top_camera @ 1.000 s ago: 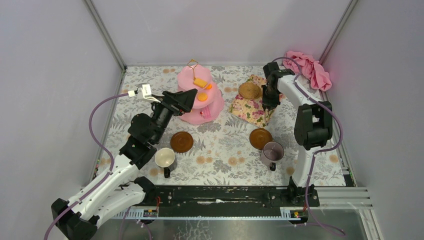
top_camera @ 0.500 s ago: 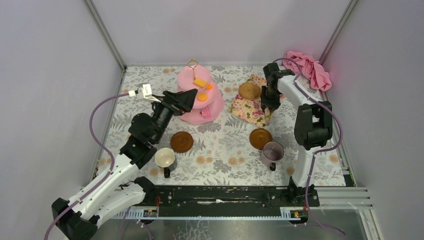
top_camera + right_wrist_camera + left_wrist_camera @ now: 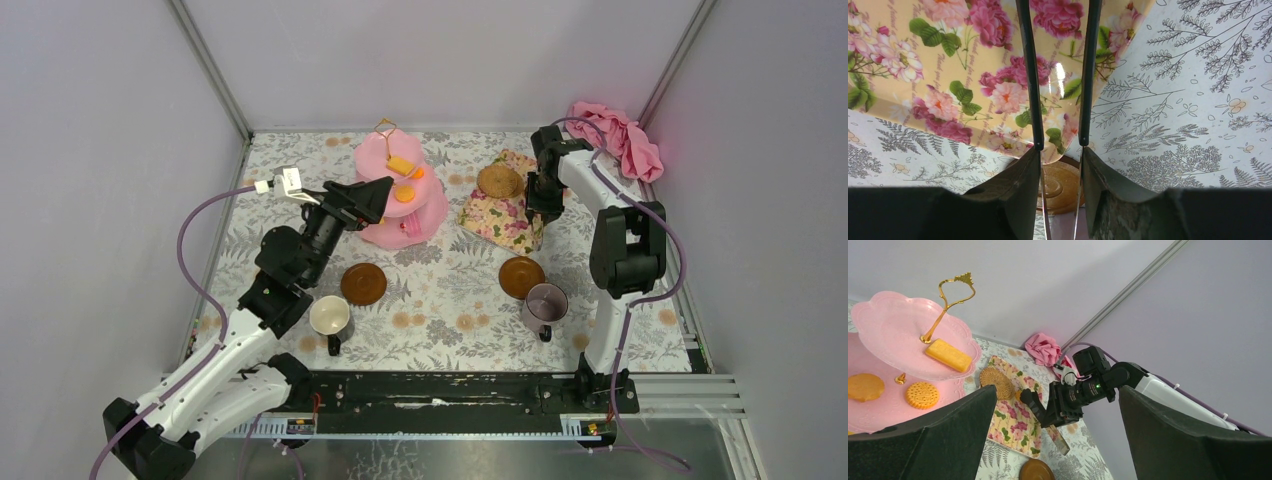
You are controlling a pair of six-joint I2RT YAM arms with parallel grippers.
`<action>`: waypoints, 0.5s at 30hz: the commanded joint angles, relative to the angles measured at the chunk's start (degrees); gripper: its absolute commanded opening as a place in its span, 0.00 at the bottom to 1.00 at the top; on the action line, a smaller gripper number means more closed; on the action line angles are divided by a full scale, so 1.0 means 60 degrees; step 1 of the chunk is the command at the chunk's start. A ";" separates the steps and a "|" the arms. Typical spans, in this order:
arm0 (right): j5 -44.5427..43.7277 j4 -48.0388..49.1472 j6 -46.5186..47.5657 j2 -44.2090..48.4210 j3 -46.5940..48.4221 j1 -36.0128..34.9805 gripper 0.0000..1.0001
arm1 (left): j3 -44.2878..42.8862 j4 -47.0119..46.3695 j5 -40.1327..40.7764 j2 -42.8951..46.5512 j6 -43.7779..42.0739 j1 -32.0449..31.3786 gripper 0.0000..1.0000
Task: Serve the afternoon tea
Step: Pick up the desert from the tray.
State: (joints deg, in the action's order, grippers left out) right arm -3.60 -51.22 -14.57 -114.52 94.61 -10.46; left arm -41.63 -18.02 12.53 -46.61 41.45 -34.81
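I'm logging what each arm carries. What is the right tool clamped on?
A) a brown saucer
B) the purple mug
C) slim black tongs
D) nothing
C: in the right wrist view, the two thin arms of the black tongs run out from between the fingers of the right tool, above the floral tray.

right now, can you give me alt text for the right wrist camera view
The right gripper holds slim black tongs, whose two arms reach out, apart, over a floral tray. A brown saucer shows low in the frame between the gripper's fingers, on a fern-print tablecloth.
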 commanded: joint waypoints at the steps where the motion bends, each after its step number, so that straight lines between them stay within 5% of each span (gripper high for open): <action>1: 0.0008 -0.0158 0.0057 -0.0101 0.0140 0.0053 0.41 | -0.0167 -0.0263 -0.0141 -0.0010 -0.0010 0.0081 1.00; 15: 0.0145 -0.0235 0.0126 -0.0557 0.0654 0.0113 0.45 | -0.0150 -0.0278 -0.0148 -0.0082 -0.0009 0.0110 1.00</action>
State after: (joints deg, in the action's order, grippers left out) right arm -3.42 -51.48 -14.55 -117.23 95.04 -10.31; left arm -41.65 -18.04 11.81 -47.03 41.47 -34.65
